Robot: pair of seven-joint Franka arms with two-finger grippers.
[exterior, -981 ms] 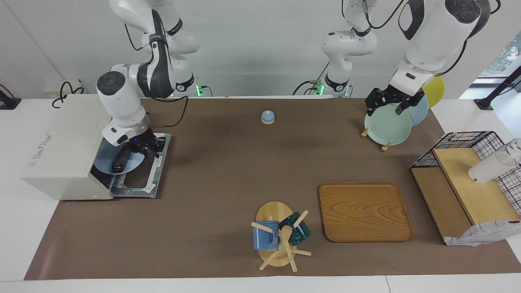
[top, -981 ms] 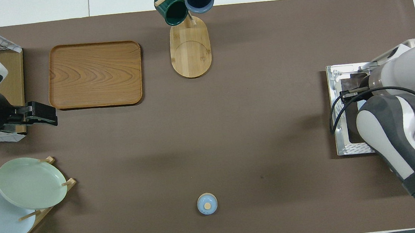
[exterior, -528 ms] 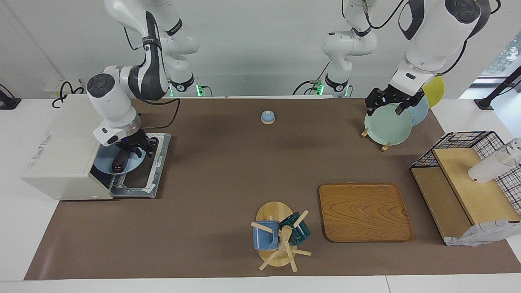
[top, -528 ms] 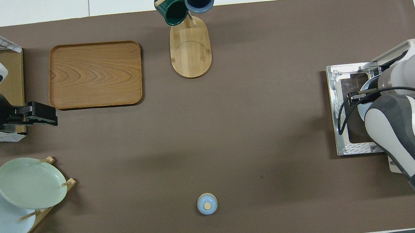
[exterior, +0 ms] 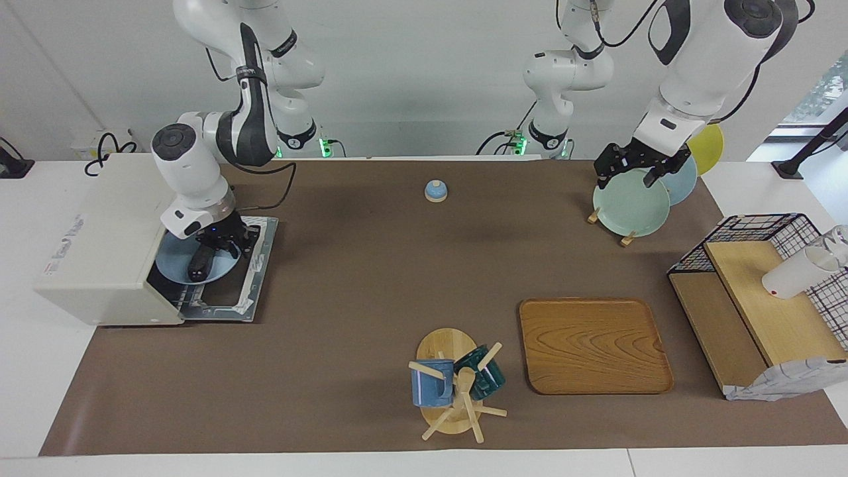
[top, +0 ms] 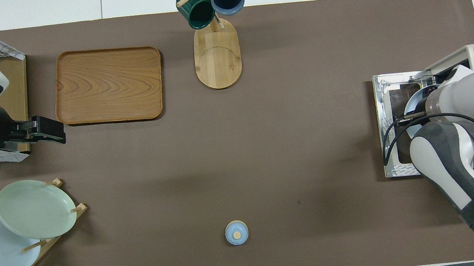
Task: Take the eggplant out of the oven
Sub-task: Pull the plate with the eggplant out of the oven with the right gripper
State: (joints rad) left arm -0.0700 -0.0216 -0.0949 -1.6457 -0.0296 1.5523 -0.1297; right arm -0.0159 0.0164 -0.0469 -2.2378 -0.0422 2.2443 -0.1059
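Observation:
The off-white oven (exterior: 99, 245) stands at the right arm's end of the table, its door (exterior: 250, 278) folded down flat. A blue plate (exterior: 173, 258) sticks out of its mouth over the door, and the dark eggplant (exterior: 198, 265) lies on it. My right gripper (exterior: 222, 246) is down at the plate's rim beside the eggplant, closing on the rim. In the overhead view the right arm hides the gripper and the eggplant; only the plate's rim (top: 412, 105) shows. My left gripper (exterior: 635, 169) waits open over the plate rack (exterior: 629, 205).
A small blue knobbed lid (exterior: 435, 191) sits mid-table near the robots. A wooden tray (exterior: 593, 344) and a mug tree (exterior: 457, 384) with two mugs stand farther out. A wire basket (exterior: 762, 232) with wooden shelves and a white cup (exterior: 792, 275) is at the left arm's end.
The right gripper reached down into the oven mouth, began closing on the plate's rim and shifted slightly outward over the door; the plate slid out a little with it. The left arm has not moved.

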